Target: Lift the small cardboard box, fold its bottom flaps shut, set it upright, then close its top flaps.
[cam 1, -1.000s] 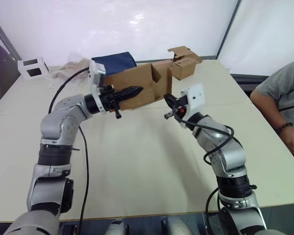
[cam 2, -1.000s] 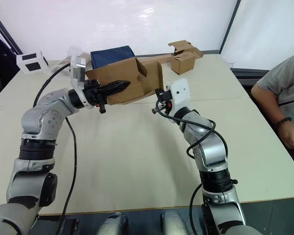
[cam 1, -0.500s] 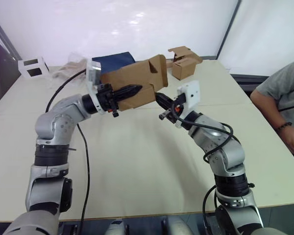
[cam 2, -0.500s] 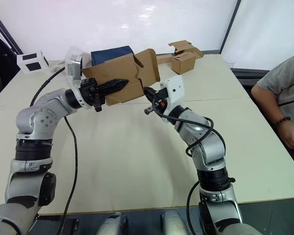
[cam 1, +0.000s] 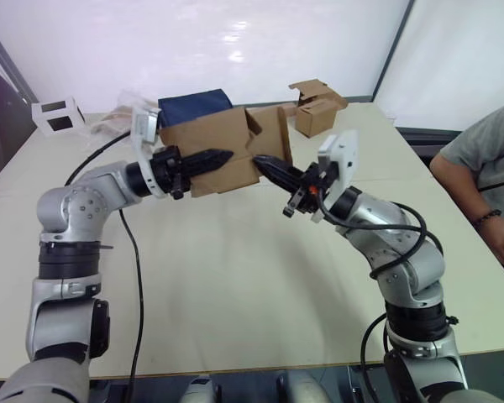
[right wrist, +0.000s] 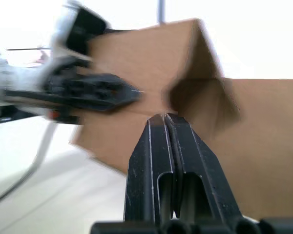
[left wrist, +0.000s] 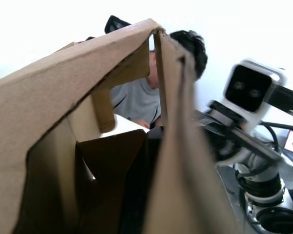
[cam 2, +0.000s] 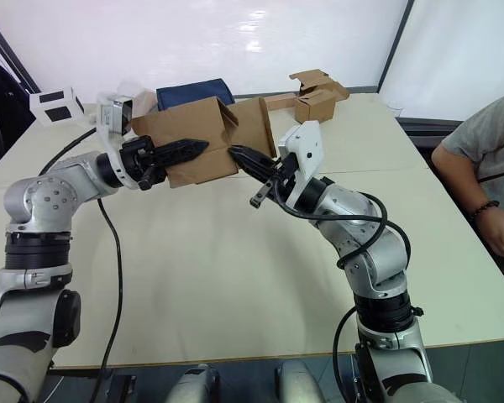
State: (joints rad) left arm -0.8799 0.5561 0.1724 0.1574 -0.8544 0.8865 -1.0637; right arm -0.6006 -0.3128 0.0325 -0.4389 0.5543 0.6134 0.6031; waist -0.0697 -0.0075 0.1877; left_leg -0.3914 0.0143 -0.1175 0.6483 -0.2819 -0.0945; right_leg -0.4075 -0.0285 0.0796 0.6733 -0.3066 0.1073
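In the left eye view, the small plain brown corrugated cardboard box (cam 1: 223, 149) is held up off the pale beige table (cam 1: 235, 285), lying on its side between the two arms, with one brown cardboard flap (cam 1: 279, 139) standing out at its right end. The left gripper (cam 1: 212, 157) has its black fingers pinched on the box's left wall, one finger lying along the outer face. The right gripper (cam 1: 265, 163), its two black fingers pressed together into one point, touches the box's right end just below that flap. Behind the box lies a dark blue folded cloth bag (cam 1: 193, 107), and farther back to the right sits a second small brown cardboard box with open flaps (cam 1: 316, 107); a small white cube with dark faces (cam 1: 55, 115) stands at the far left, and a person in a grey shirt (cam 1: 487, 168) sits at the right edge. The left wrist view looks along the inside of the box, brown walls on both sides and a folded inner flap in shadow. The right wrist view shows the closed right fingers (right wrist: 178, 165) at the box's open corner.
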